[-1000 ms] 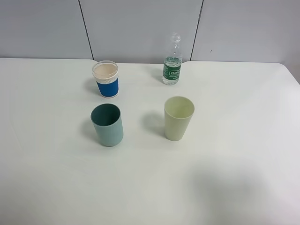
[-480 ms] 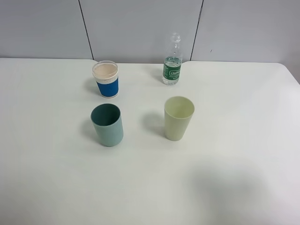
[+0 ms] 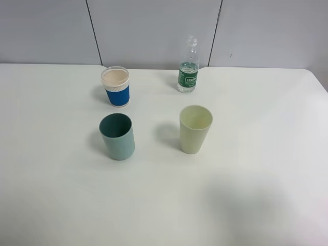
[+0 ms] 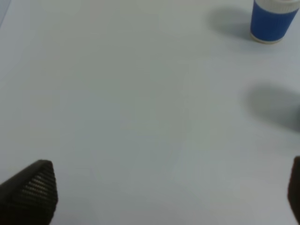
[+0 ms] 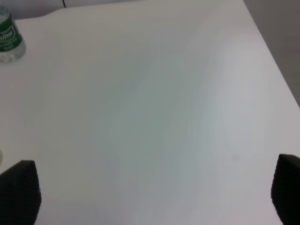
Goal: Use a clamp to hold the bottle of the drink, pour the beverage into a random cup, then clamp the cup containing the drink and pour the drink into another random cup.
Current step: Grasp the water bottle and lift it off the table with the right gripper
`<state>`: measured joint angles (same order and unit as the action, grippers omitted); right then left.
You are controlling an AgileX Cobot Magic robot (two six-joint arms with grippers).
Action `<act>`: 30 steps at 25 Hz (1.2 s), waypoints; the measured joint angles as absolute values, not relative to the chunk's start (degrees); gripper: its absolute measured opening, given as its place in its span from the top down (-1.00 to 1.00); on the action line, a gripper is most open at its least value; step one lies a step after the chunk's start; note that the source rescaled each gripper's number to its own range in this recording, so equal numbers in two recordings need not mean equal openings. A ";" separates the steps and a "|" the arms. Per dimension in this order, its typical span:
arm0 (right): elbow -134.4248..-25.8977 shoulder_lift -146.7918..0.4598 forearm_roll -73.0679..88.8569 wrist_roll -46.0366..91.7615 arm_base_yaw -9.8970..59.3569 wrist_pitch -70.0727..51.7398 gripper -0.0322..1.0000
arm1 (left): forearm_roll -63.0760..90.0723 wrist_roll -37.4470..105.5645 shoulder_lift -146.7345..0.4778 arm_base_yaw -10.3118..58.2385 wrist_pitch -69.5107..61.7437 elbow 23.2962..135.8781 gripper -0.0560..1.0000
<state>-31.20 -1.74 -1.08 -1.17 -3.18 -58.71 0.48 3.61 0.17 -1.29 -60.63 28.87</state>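
The bottle (image 3: 188,67), slim and clear with a green label, stands upright at the back of the white table (image 3: 266,154), uncapped; its base also shows in the right wrist view (image 5: 8,41). The blue-banded white cup (image 3: 116,86) stands at the back left, and its lower part shows in the left wrist view (image 4: 271,21). In front of it stands the teal tumbler (image 3: 117,136). Neither arm appears in the exterior view. My left gripper (image 4: 164,197) hangs open over bare table, and my right gripper (image 5: 152,192) is open too, with nothing between the fingers.
A pale yellow-green tumbler (image 3: 195,129) stands in front of the bottle, right of the teal one. Grey wall panels (image 3: 154,31) rise behind the table. The table's right edge (image 5: 272,51) shows in the right wrist view.
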 joint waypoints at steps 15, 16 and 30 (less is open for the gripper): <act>-32.98 -25.45 -3.11 -0.92 -3.18 -39.80 -0.95 | 0.48 3.61 0.17 -1.29 -60.63 28.87 -1.00; -32.98 -27.37 -3.11 -0.92 -3.18 -37.92 -0.95 | 0.48 3.61 0.17 -1.29 -60.63 28.87 -1.00; -33.03 -56.89 -3.14 0.00 -3.18 -19.64 -0.95 | 0.48 3.61 0.17 -1.29 -60.63 28.87 -1.00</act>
